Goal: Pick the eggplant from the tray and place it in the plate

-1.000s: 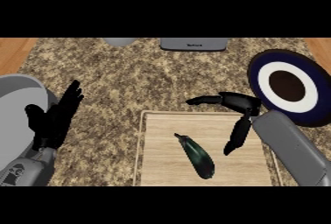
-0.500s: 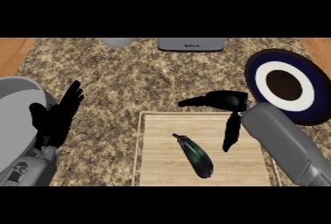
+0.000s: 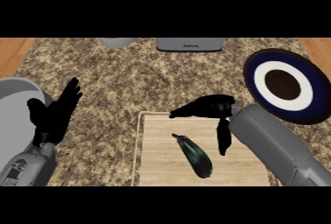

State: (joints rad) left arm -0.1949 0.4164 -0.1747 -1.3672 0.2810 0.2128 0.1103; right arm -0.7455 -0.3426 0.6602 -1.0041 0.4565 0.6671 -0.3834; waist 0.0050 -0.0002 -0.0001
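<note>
Above the tray (image 3: 150, 144), the open, empty right hand (image 3: 210, 108) sits at the eggplant's (image 3: 195, 156) one o'clock; closing there could miss it.

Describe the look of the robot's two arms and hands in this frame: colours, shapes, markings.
Both forearms are smooth grey cylinders ending in black hands with slim fingers and a thumb. The left hand joins a forearm bearing small dark markings near the bottom edge; the right hand joins a plain grey one. No cables show.
</note>
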